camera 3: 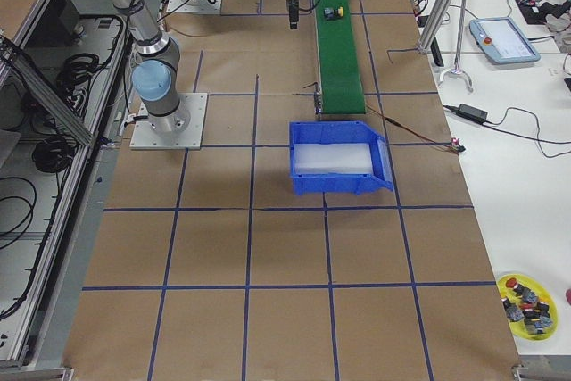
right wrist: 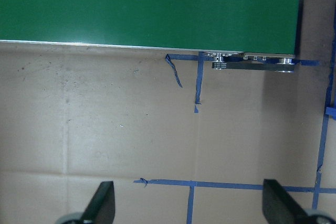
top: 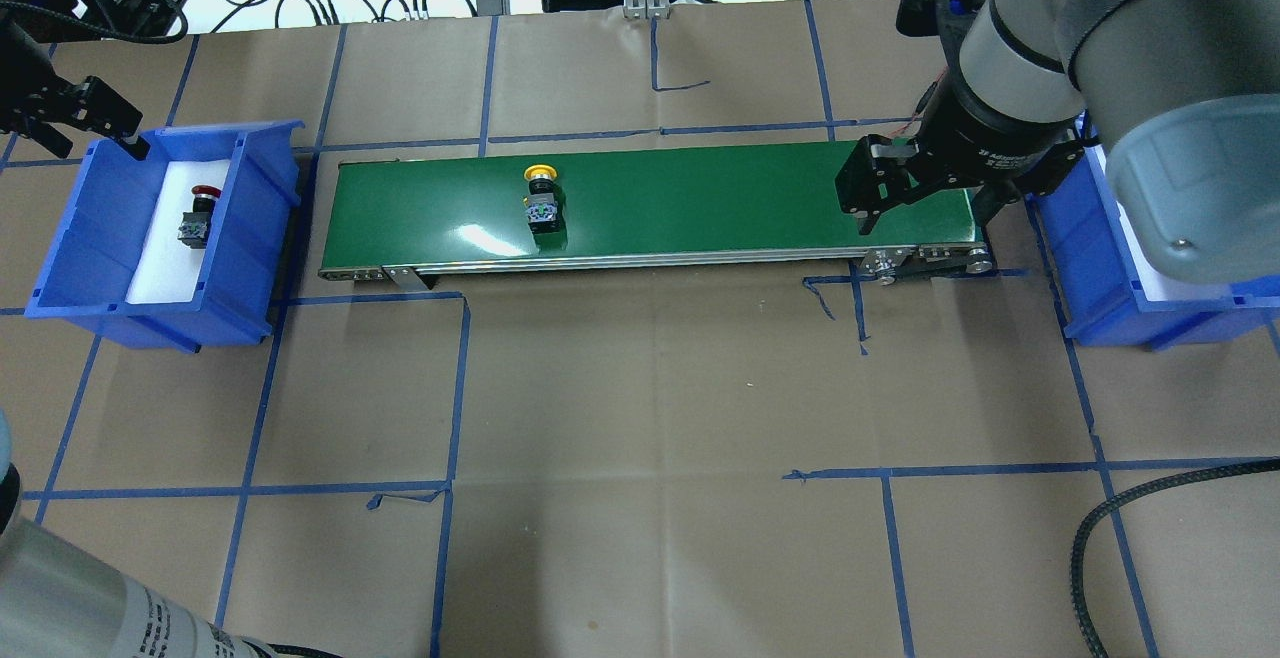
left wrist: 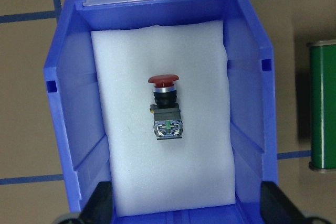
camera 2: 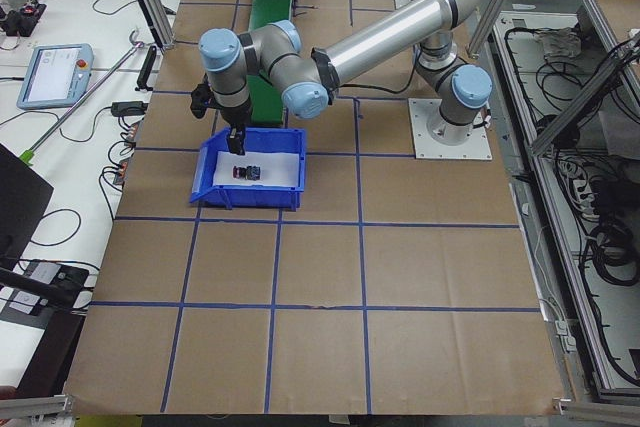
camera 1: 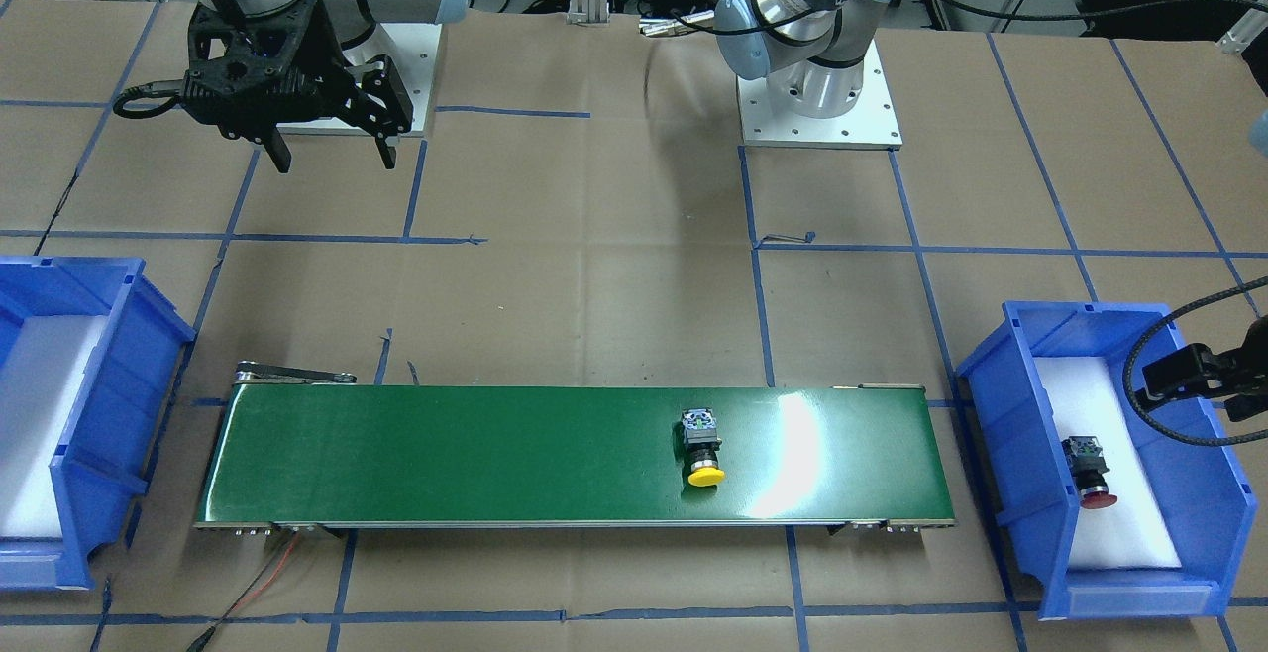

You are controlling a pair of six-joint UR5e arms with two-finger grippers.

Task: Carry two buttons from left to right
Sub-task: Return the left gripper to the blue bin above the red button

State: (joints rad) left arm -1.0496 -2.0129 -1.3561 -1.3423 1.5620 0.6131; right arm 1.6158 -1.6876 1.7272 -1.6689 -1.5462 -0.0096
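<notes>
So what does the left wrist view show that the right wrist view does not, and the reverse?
Only the left wrist view: the red button, lying on its side on foam inside a bin, under the open left gripper.
Only the right wrist view: the belt's long edge with a metal bracket, and the open right gripper; no button.
Both: part of the green belt, brown paper, blue tape lines, and two spread fingertips at the bottom corners.
</notes>
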